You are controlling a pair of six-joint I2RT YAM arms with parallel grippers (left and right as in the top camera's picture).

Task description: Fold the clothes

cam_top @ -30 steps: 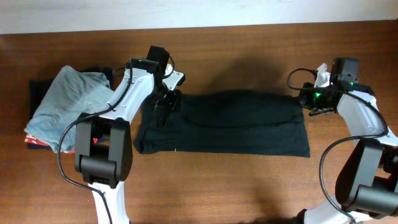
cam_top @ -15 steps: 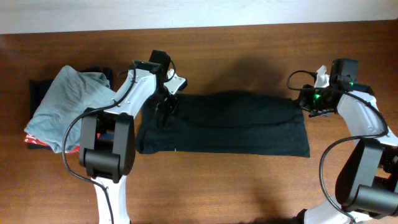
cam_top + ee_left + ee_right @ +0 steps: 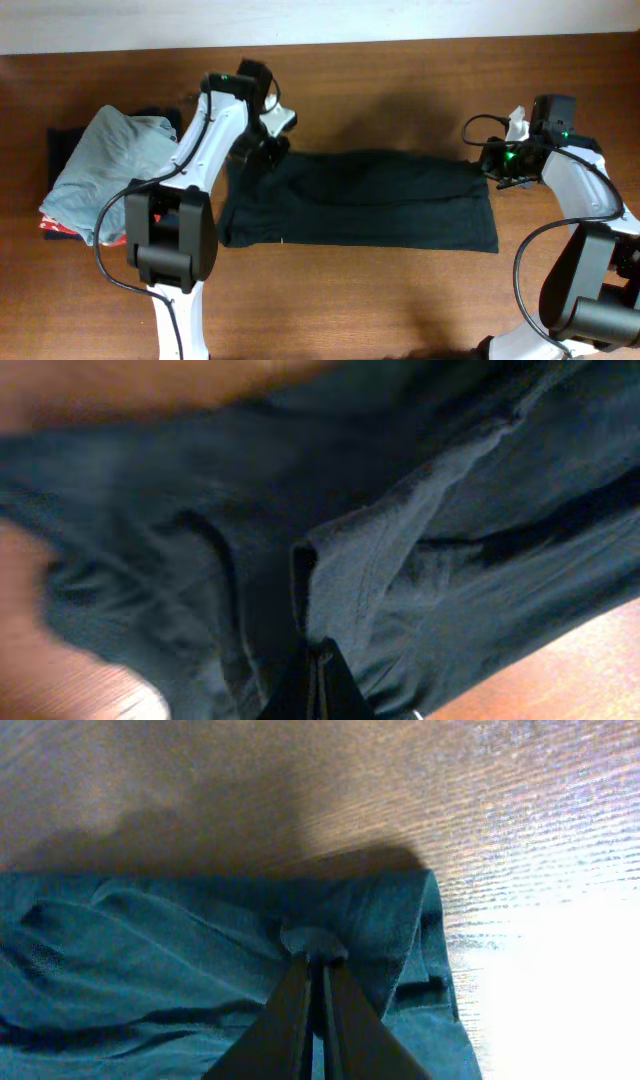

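Pinching the black T-shirt (image 3: pixel 380 200), left gripper (image 3: pixel 318 655) and right gripper (image 3: pixel 316 960) seem fully closed.

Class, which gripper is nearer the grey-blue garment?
Left. The left gripper grips the black T-shirt at the end nearest the grey-blue garment; the right gripper grips its far end.

You see the black short-sleeved T-shirt of soft plain fabric (image 3: pixel 360 200) lying across the middle of the brown wooden table (image 3: pixel 350 300), folded into a long flat band. Both its far corners are gathered into small raised, creased folds.
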